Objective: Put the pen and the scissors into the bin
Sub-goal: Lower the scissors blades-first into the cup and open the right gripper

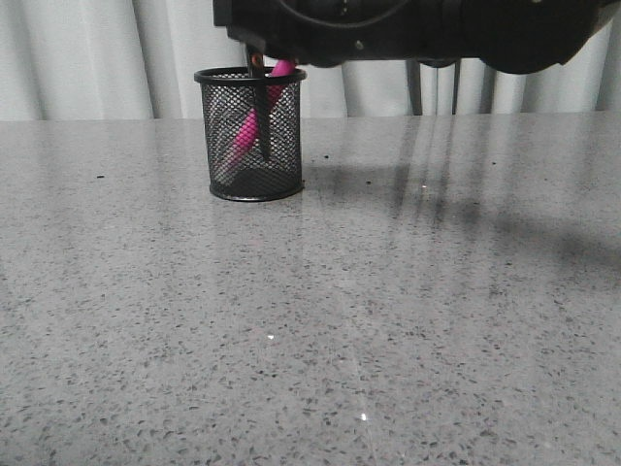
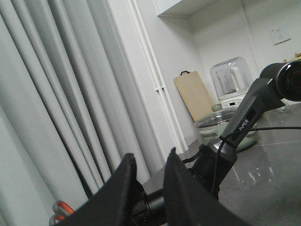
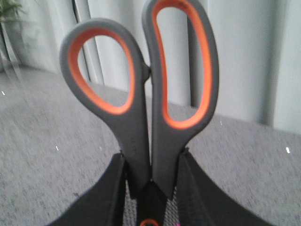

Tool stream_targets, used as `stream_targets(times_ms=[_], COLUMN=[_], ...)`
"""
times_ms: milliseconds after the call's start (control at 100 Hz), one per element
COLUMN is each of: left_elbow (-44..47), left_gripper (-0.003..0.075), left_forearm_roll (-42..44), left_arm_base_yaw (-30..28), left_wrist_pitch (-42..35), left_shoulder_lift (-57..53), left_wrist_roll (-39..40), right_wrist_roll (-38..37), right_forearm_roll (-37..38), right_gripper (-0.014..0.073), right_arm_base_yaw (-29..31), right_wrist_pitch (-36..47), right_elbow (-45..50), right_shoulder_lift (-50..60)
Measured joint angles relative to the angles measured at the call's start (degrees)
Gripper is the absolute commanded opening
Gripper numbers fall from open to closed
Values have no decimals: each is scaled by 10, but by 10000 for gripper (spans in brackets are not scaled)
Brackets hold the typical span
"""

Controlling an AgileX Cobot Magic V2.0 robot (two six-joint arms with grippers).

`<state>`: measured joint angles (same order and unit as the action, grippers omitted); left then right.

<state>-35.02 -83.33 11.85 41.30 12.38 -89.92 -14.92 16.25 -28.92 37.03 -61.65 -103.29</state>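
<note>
In the front view, a small black wire-mesh cylindrical bin (image 1: 250, 136) with a solid rim and base is seen standing upright on a grey speckled stone-look table (image 1: 388, 320), towards the far left part of it. A slim magenta-pink pen (image 1: 254, 118) is seen leaning inside the bin, its upper end showing just above the rim. Beside the pen, the dark grey blades of a pair of scissors (image 1: 262, 121) are seen pointing down into the bin, through the mesh. A black arm is stretched across the top of the picture above the bin; its fingers are seen near the picture's top edge.

In the left wrist view, the left gripper (image 2: 146, 188) is shown raised in the air before pale grey curtains (image 2: 56, 103). Its two black fingers (image 2: 123, 188) are parted by a narrow gap, with nothing between them. A small part of the grey, orange-lined handles is glimpsed at the lower edge.

In the right wrist view, the large scissors, with grey handle loops lined orange, are held upright, handles up. The right gripper (image 3: 150, 188) is closed on them: the handle shanks are pressed between its black fingers (image 3: 110, 193). The orange pivot dot and the mesh are glimpsed below.
</note>
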Motion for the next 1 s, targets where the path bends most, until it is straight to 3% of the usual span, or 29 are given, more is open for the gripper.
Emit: stream_targets(times_ms=[200, 870, 1000], left_elbow=[0, 0, 0], left_gripper=[125, 125, 125], left_forearm_roll=[0, 0, 0], left_arm_base_yaw=[0, 0, 0], left_wrist_pitch=[0, 0, 0], left_shoulder_lift=[0, 0, 0], left_wrist_roll=[0, 0, 0], right_wrist_roll=[0, 2, 3], right_forearm_roll=[0, -5, -5], right_gripper=[-69, -68, -30], right_arm_base_yaw=[0, -8, -8], right_wrist_pitch=[-28, 9, 11], right_elbow=[0, -4, -4], right_shoulder_lift=[-3, -21, -22])
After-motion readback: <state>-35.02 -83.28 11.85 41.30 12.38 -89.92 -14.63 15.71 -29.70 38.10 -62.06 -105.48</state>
